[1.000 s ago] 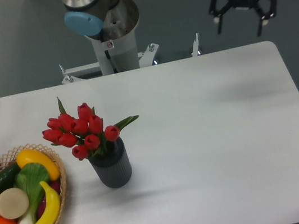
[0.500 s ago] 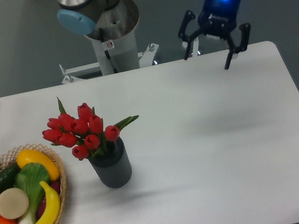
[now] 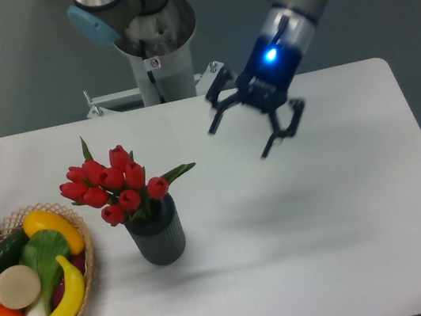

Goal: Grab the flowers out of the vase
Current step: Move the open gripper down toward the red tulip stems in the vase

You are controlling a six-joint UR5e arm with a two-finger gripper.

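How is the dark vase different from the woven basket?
The vase is dark grey, tall and ribbed, while the basket is tan, shallow, wide and woven. The vase stands well onto the table; the basket sits at its left edge, partly out of view. The vase holds red flowers; the basket holds fruit and vegetables, including a banana. Both are full containers, untouched by the gripper.

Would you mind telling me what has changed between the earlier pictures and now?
The open black two-finger gripper swung from beyond the table's far right corner leftward and down toward the red tulip flowers, gripping nothing. Flowers, ribbed dark grey vase and wicker basket stayed put.
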